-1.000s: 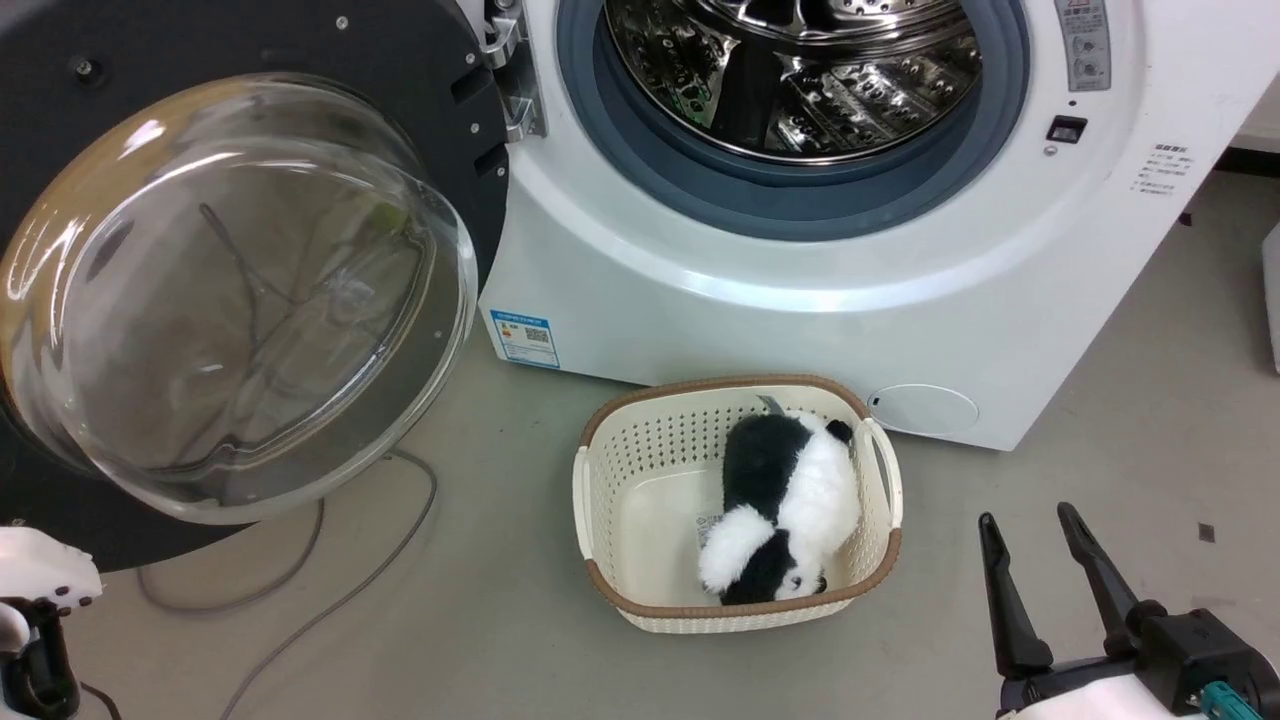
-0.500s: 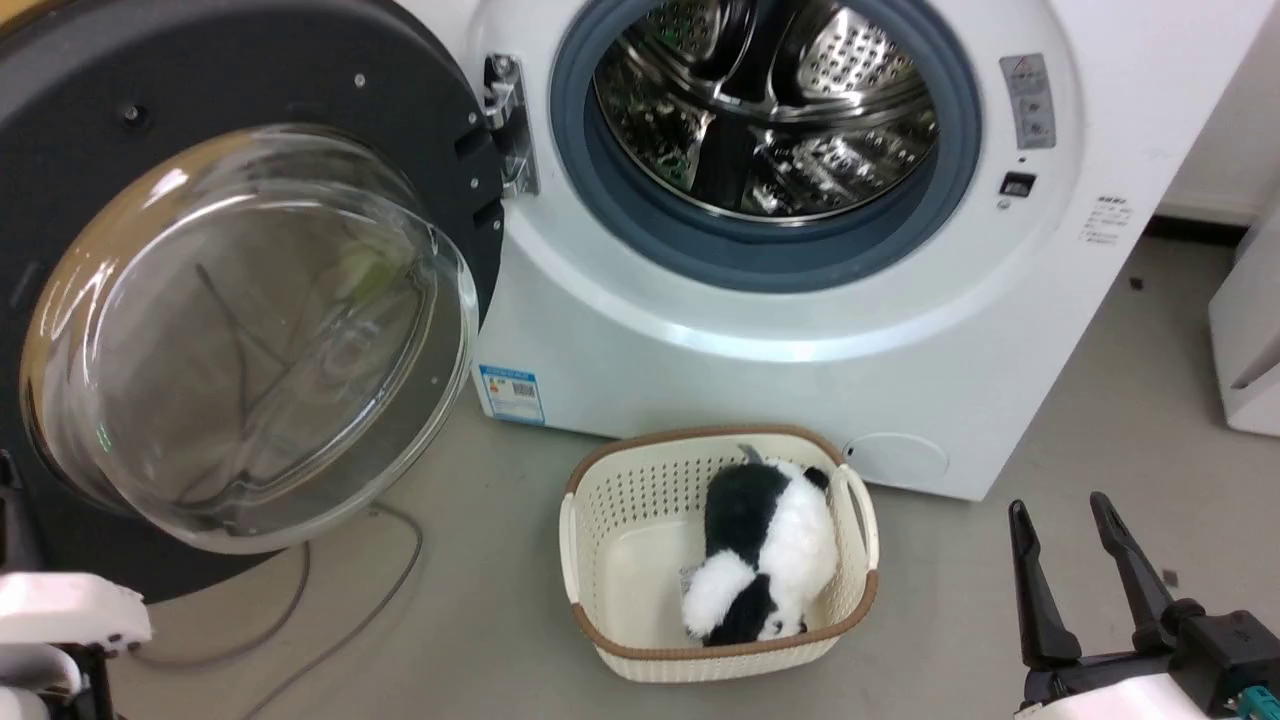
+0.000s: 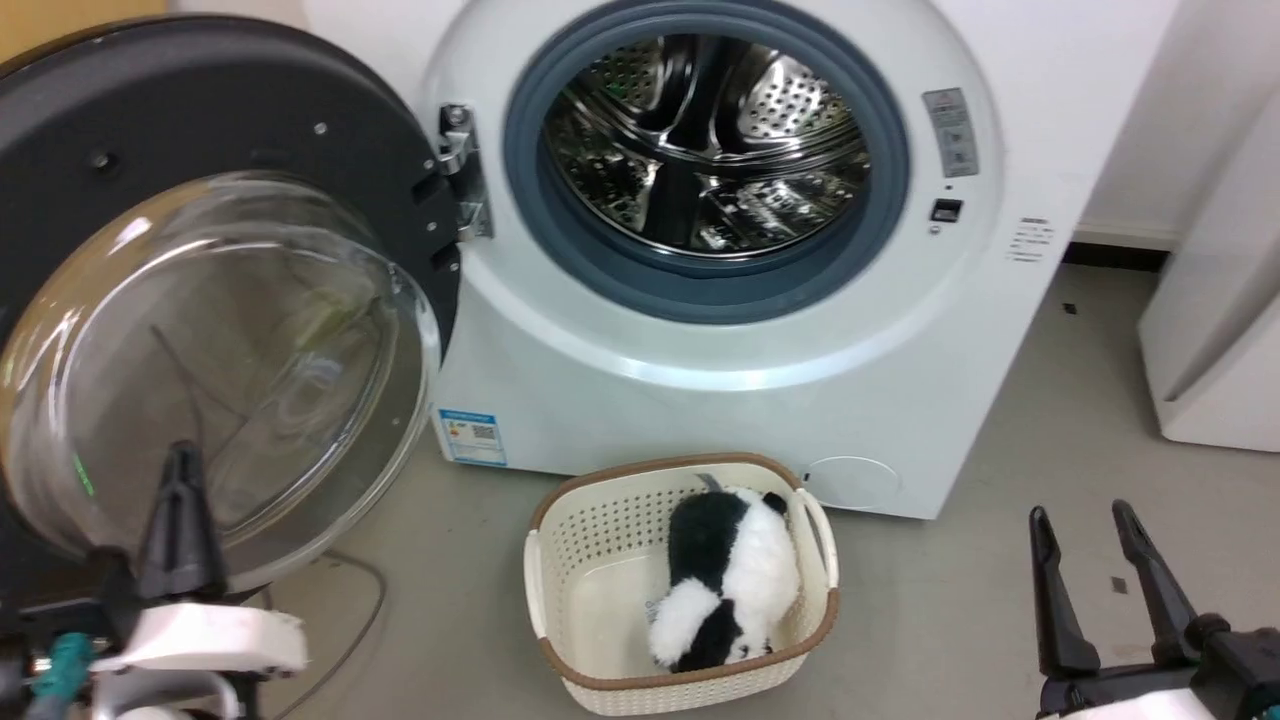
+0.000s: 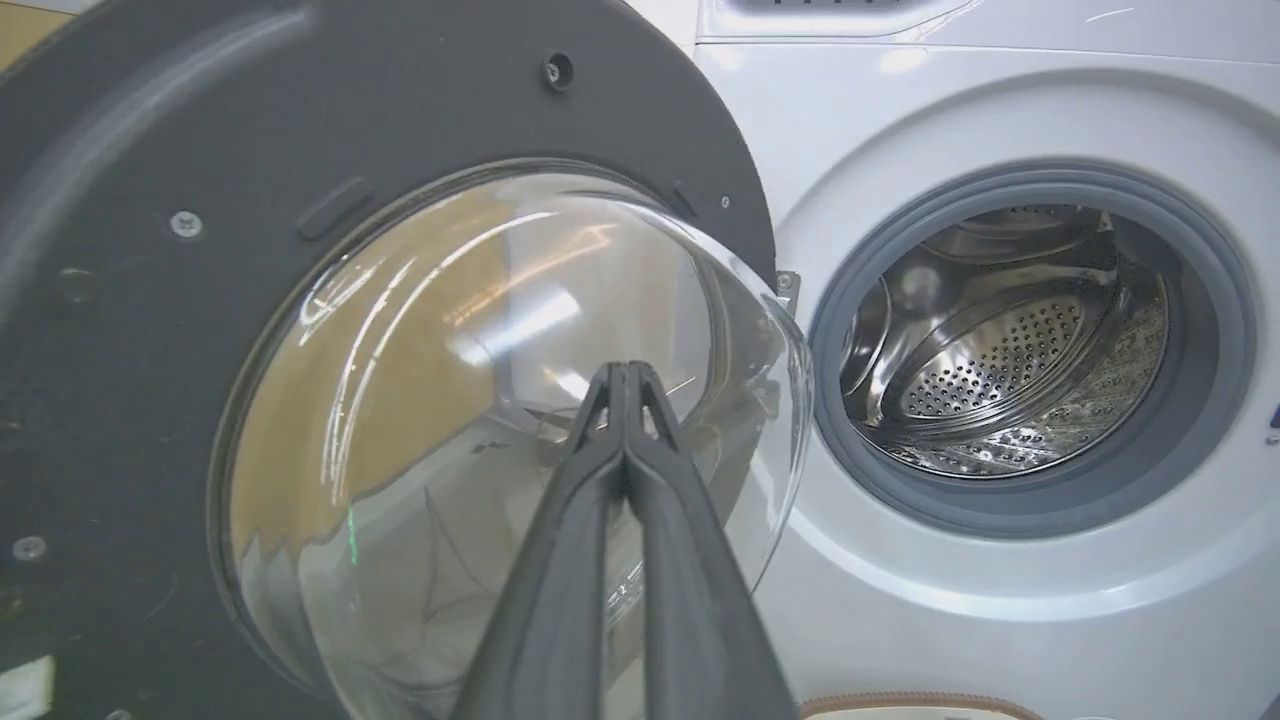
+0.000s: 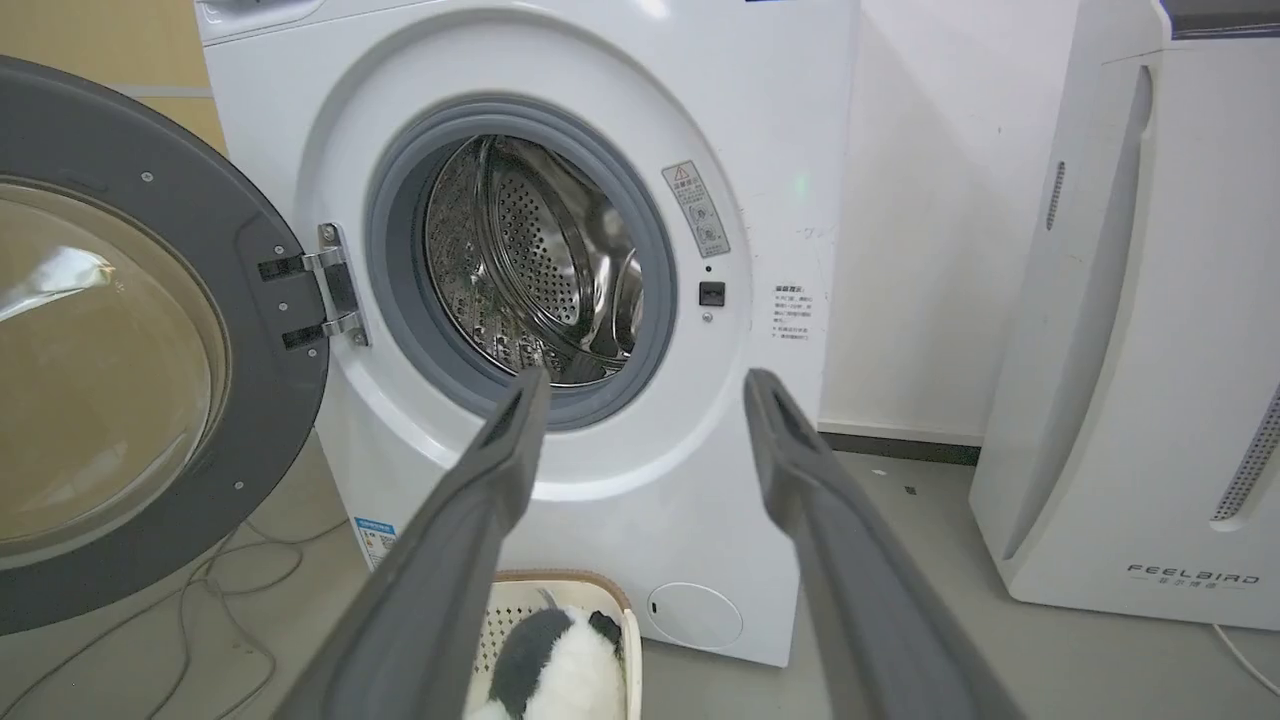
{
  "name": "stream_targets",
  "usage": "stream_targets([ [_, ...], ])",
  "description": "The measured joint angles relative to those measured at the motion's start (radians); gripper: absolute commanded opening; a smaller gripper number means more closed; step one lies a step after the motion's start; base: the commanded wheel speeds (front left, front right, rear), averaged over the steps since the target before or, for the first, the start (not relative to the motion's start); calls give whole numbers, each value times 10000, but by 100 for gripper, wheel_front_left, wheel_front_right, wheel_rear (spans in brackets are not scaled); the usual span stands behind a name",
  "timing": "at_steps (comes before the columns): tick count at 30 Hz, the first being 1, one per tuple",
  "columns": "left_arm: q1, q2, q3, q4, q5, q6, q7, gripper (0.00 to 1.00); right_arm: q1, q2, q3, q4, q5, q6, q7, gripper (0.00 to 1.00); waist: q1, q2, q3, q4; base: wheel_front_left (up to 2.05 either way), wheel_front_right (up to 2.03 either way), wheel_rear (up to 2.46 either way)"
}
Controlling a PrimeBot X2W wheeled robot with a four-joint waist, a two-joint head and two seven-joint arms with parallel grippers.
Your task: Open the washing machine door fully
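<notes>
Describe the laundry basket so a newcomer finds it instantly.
Find the white washing machine with the open steel drum. On the floor just before it sits a cream perforated basket with a brown rim. It alone holds a black-and-white plush toy.

Left gripper [image 3: 181, 462] closed in front of the washing machine door [image 3: 200, 110]; right gripper [image 3: 1081, 512] spread, well clear of the door.
Left: the two dark fingers [image 4: 560, 570] are pressed together along their length, tips meeting and pointing at the door's glass bowl, low on it in the head view. Can't tell whether they touch it. White wrist housing [image 3: 205, 640] sits below the door's bottom edge. Right: fingers [image 5: 470, 520] parallel with a wide gap, nothing between them, pointing up in the head view, far right of the door and apart from it.
</notes>
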Motion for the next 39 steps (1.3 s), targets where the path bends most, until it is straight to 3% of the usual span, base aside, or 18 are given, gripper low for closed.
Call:
stream_targets([
  [1, 26, -104, -130, -67, 42, -10, -2, 100, 38, 0, 12, -10, 0, 0, 0, 100, 0, 0, -20, -63, 0, 0, 0],
  [14, 587, -433, -1097, -125, 408, -86, -8, 100, 58, 0, 100, -245, 0, 0, 0, 100, 0, 0, -64, -1064, 0, 0, 0],
  [27, 874, -464, -1459, -31, 1114, 445, -8, 100, 57, 0, 341, -290, -13, 0, 0, 100, 0, 0, 153, -1841, 0, 0, 0],
  [28, 917, -462, -1467, -17, 1110, 441, -8, 0, 57, 0, 341, -288, -13, 0, 0, 0, 0, 0, 168, -1857, 0, 0, 0],
  [39, 951, -462, -1549, -44, 1106, 441, 111, 0, 53, -2, 345, -261, -48, -2, 109, 0, 1, 0, 180, -1851, 0, 0, 0],
])
